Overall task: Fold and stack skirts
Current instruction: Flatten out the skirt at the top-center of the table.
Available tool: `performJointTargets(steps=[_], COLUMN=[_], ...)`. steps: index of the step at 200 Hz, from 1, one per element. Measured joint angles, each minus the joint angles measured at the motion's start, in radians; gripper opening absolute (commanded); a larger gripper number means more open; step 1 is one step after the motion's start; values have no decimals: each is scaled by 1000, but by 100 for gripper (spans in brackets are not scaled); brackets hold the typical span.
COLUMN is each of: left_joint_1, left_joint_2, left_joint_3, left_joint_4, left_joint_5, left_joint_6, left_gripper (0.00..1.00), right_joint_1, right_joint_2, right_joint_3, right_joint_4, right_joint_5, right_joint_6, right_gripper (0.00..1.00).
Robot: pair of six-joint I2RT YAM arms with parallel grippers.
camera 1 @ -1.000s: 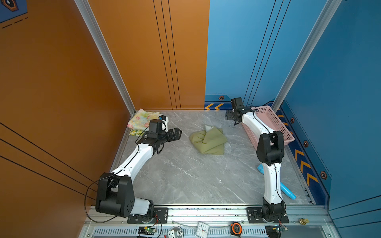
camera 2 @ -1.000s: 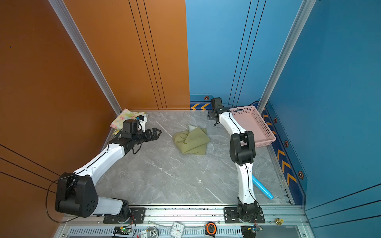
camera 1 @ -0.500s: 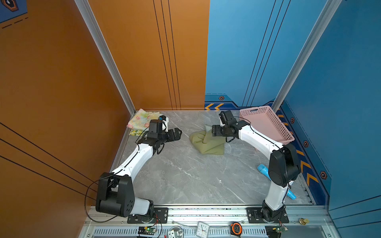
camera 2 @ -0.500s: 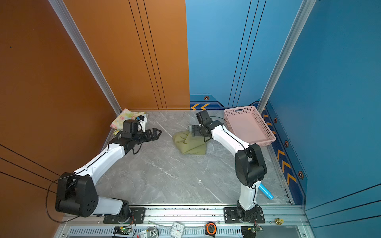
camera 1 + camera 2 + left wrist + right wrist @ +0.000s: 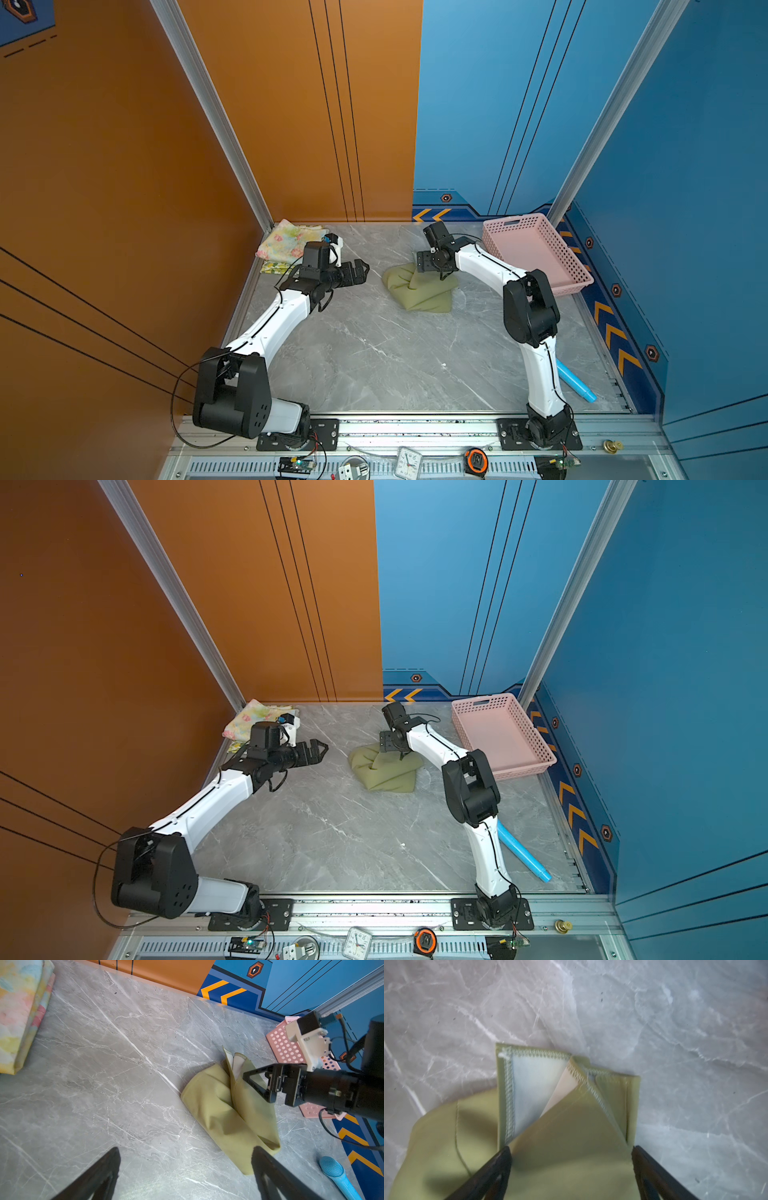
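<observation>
A grey marble-patterned surface (image 5: 374, 353) sits inside a booth with orange and blue walls, with two white-and-black robot arms reaching in from the near edge. The plain olive green skirt (image 5: 419, 291) lies loosely bunched near the middle of the far half of the surface, with one corner turned back so that pale lining and stitched hems show. The right end effector (image 5: 571, 1149) points down at that far corner. Its two dark fingers are spread wide with the folded cloth lying between them, and the right wrist view does not show whether the tips touch the fabric. The left end effector (image 5: 362, 272) hangs well above the surface, level and aimed toward the olive skirt but apart from it, with its fingers spread wide and nothing between them. In the far left corner the pastel yellow-blue skirt with pink flowers (image 5: 282, 245) lies folded on top of the lemon-print skirt (image 5: 274, 268), of which only an edge shows on the near side. A pink perforated basket (image 5: 573, 286) stands along the right wall, just beyond the right arm. A blue tube-shaped object (image 5: 575, 384) lies on the surface near the right arm's base.
</observation>
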State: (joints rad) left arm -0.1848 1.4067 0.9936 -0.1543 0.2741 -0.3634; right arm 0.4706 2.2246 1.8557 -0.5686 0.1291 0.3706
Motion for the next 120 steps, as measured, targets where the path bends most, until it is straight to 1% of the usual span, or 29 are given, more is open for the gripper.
performJointTargets(steps=[17, 43, 48, 53, 64, 68, 73, 74, 75, 79, 88, 89, 120], left_joint_1=[0, -3, -3, -5, -6, -6, -6, -6, -6, -6, -6, -6, -6], left_joint_2=[0, 0, 0, 0, 3, 4, 6, 7, 8, 9, 11, 11, 12], left_joint_3=[0, 0, 0, 0, 0, 0, 0, 0, 0, 0, 0, 0, 1], left_joint_4=[-2, -3, -3, -3, -3, -3, -3, -3, -3, -3, -4, -4, -6], left_joint_5=[0, 0, 0, 0, 0, 0, 0, 0, 0, 0, 0, 0, 0], left_joint_6=[0, 0, 0, 0, 0, 0, 0, 0, 0, 0, 0, 0, 1], left_gripper=[99, 99, 99, 99, 99, 99, 99, 99, 99, 99, 99, 99, 99], right_joint_1=[-16, -27, -26, -24, -19, -18, -17, -16, -16, -16, -16, -16, -25], right_joint_2=[43, 89, 96, 105, 123, 129, 138, 140, 142, 147, 161, 162, 169], right_joint_3=[52, 83, 88, 93, 107, 113, 123, 126, 129, 137, 162, 165, 253], right_joint_4=[-6, -15, -18, -19, -24, -26, -29, -29, -29, -32, -33, -33, -45], right_joint_5=[8, 6, 5, 2, -13, -26, -41, -47, -50, -62, -98, -101, -187], right_joint_6=[-8, -27, -32, -38, -51, -54, -53, -60, -63, -60, -61, -61, -60], right_gripper=[91, 91, 91, 88, 76, 66, 48, 40, 40, 27, 1, 0, 0])
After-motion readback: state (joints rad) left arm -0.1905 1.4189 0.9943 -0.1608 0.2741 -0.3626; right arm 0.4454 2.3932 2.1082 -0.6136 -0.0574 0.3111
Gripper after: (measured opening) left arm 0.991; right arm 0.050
